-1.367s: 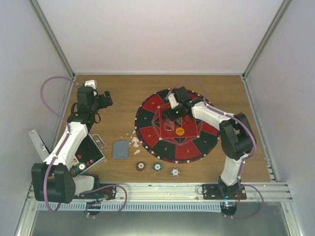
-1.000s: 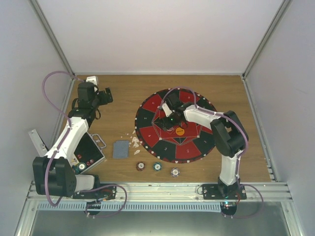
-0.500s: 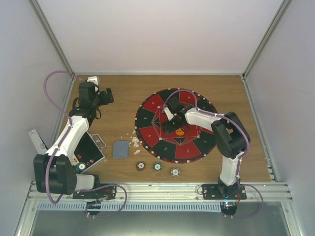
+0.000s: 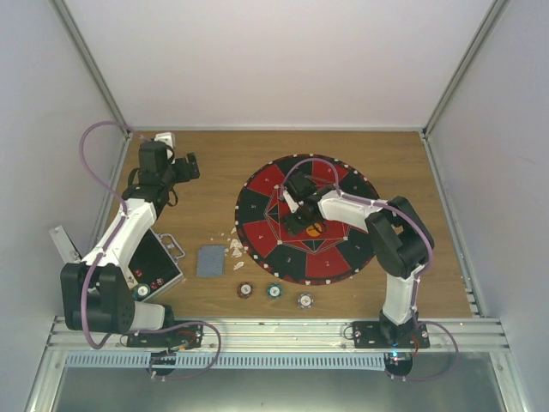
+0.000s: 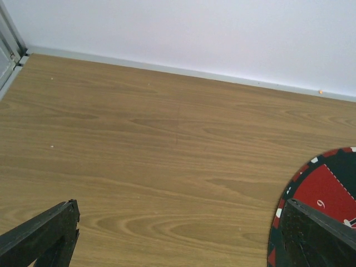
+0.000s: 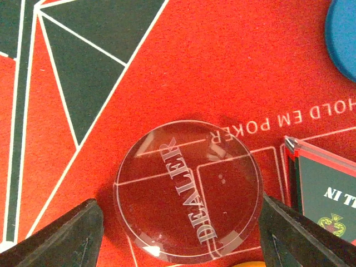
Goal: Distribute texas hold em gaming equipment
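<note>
In the right wrist view a clear round disc marked DEALER (image 6: pixel 188 189) lies flat on the red-and-black mat (image 6: pixel 100 50). My right gripper (image 6: pixel 182 222) is open and low over the mat, one finger on each side of the disc; the right finger is nearly touching its rim. A blue disc (image 6: pixel 342 44) lies at the upper right. From above, my right gripper (image 4: pixel 298 221) is at the mat's centre beside an orange disc (image 4: pixel 315 229). Three poker chips (image 4: pixel 274 290) lie in a row at the front. Grey-blue cards (image 4: pixel 208 260) lie left of the mat. My left gripper (image 4: pixel 190 166) is open and empty over bare wood.
A black case (image 4: pixel 154 266) with chips inside lies at the left front under the left arm. White scraps (image 4: pixel 233 249) lie beside the cards. A green panel with a red rim (image 6: pixel 328 194) sits right of the clear disc. The left wrist view shows the mat's edge (image 5: pixel 328 194).
My right gripper has moved down onto the mat's centre, and now straddles the clear disc. The left arm has shifted only slightly.
</note>
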`<state>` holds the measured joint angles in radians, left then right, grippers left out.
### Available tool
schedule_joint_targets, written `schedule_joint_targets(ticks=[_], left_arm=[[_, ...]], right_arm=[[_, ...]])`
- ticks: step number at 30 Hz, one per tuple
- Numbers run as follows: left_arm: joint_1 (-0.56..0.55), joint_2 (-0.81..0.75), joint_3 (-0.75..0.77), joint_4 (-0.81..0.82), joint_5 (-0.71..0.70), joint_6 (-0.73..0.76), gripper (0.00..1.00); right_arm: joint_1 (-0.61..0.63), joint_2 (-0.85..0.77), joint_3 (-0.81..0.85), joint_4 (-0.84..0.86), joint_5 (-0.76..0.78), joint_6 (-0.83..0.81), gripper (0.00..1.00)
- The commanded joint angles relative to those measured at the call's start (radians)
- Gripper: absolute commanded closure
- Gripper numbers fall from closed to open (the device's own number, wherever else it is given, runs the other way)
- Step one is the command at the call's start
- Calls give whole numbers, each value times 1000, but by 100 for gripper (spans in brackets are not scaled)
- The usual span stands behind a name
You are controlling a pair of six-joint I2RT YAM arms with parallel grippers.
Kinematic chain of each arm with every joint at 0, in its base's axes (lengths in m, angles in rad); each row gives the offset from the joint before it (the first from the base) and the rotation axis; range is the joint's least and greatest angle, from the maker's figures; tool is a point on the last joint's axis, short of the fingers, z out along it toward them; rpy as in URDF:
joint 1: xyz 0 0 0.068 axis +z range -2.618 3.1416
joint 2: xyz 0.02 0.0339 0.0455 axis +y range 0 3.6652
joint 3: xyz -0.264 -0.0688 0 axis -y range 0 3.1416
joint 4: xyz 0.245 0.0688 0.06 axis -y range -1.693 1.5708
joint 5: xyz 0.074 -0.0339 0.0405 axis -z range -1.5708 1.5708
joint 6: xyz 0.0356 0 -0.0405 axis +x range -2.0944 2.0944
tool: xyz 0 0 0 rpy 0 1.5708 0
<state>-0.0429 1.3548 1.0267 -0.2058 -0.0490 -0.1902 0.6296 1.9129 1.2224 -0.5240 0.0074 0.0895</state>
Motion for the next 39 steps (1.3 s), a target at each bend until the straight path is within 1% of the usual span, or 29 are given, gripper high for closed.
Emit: schedule_joint_targets(ticks=[1, 5, 10, 14, 19, 23, 29, 34, 39], left_arm=[[1, 4, 30, 29, 5, 13, 1], [2, 1, 28, 30, 4, 12, 1], [1, -2, 25, 28, -2, 10, 1], [1, -3, 24, 29, -10, 5, 1], [1, -7, 15, 25, -15, -13, 1], [2, -14, 6, 26, -19, -20, 1], [2, -20, -6, 26, -17, -28, 1], [2, -20, -13, 26, -7, -34, 1], [1, -20, -13, 25, -8, -31, 1]], right_arm=[[16, 27, -10, -5, 45, -5, 26], [16, 43, 7, -3, 55, -8, 32], [16, 61, 69, -9, 50, -14, 38], [16, 17, 87, -17, 44, -7, 40], [16, -84, 70, -61, 39, -1, 41], [16, -191, 12, -103, 23, 25, 41], [16, -331, -164, -145, -3, 110, 41], [16, -387, -270, -142, -43, 181, 41], [16, -389, -334, -92, -59, 236, 42]])
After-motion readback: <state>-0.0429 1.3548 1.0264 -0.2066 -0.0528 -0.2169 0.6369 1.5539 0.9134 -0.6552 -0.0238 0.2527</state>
